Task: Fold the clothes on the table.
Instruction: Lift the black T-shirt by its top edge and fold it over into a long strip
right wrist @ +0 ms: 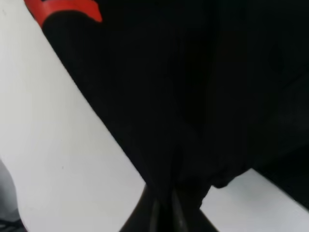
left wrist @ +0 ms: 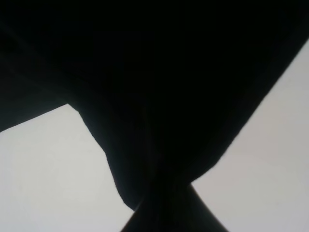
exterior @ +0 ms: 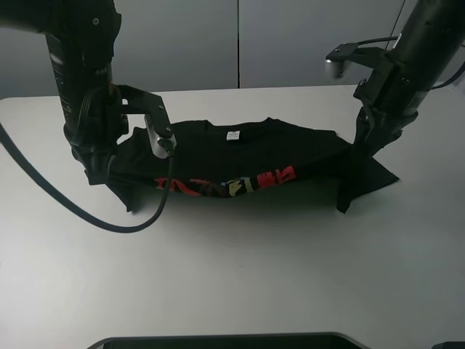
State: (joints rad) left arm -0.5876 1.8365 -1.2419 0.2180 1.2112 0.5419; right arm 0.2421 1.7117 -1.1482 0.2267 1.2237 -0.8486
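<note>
The black T-shirt hangs stretched between my two grippers above the white table, its red and yellow characters along the lower folded edge and its collar label at the top. My left gripper is shut on the shirt's left side, with a sleeve drooping below it. My right gripper is shut on the shirt's right side, where cloth hangs down to the table. In the left wrist view black cloth fills the frame and bunches at the jaws. In the right wrist view the cloth does the same.
Grey wall panels stand behind the table. A black cable loops from the left arm across the table's left part. A dark edge shows at the table's near side.
</note>
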